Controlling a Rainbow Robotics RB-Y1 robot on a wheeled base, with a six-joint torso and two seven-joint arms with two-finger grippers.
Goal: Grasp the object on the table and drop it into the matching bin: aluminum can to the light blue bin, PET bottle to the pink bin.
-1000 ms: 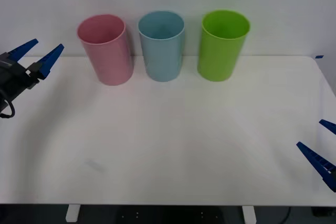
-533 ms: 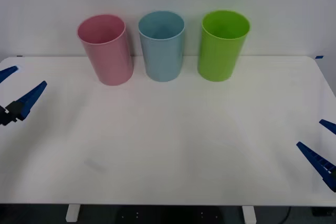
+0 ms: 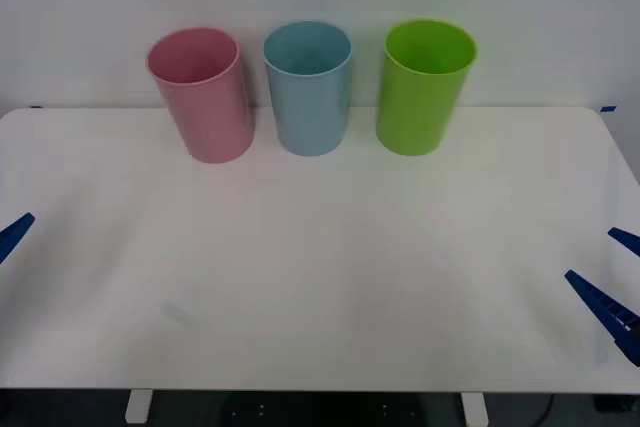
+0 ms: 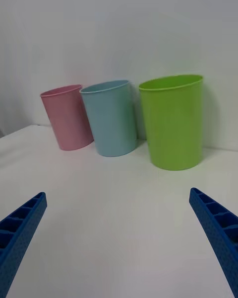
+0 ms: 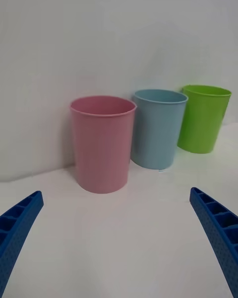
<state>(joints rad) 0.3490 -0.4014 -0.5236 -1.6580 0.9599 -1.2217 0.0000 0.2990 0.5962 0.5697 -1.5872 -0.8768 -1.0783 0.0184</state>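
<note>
The pink bin (image 3: 203,97), the light blue bin (image 3: 309,88) and a green bin (image 3: 423,87) stand upright in a row at the back of the white table (image 3: 320,267). The object, whether PET bottle or aluminum can, is out of view. My left gripper (image 5: 116,193) is open with nothing between its fingers. One blue fingertip (image 3: 17,230) of it pokes in at the table's left edge, well in front of the pink bin (image 5: 102,143). My right gripper (image 3: 590,253) (image 4: 118,193) hangs open and empty at the table's right front edge, facing the bins.
A plain white wall rises right behind the bins. Broad bare tabletop lies between the bins and both grippers. The table's front edge runs along the bottom of the front view.
My left gripper has pulled back from beside the pink bin, down along the table's left edge, until just one fingertip shows. The right gripper has not moved.
</note>
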